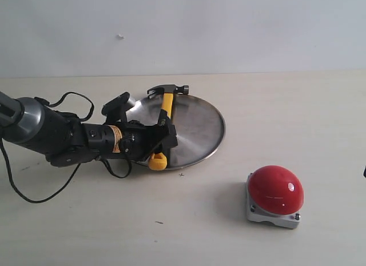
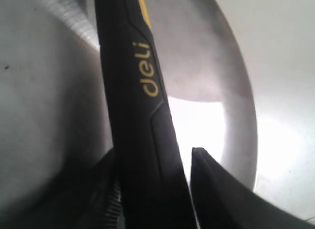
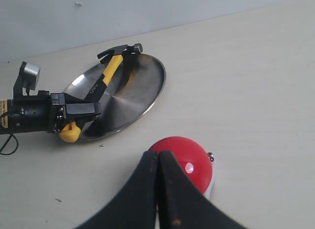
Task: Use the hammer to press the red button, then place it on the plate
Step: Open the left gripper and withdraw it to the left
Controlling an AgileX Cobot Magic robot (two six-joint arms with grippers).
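Note:
The hammer lies across the silver plate, its dark head at the far rim and its yellow end at the near rim. My left gripper straddles the black "deli" handle. It is open: a bright gap shows between the handle and one finger. The red button stands on its grey base at the front right, apart from the plate. In the right wrist view my right gripper hangs shut and empty high above the table, its tips only overlapping the button in the view.
The left arm and its looping black cable stretch across the table's left side. A plain wall closes the back edge. Bare tabletop lies between plate and button.

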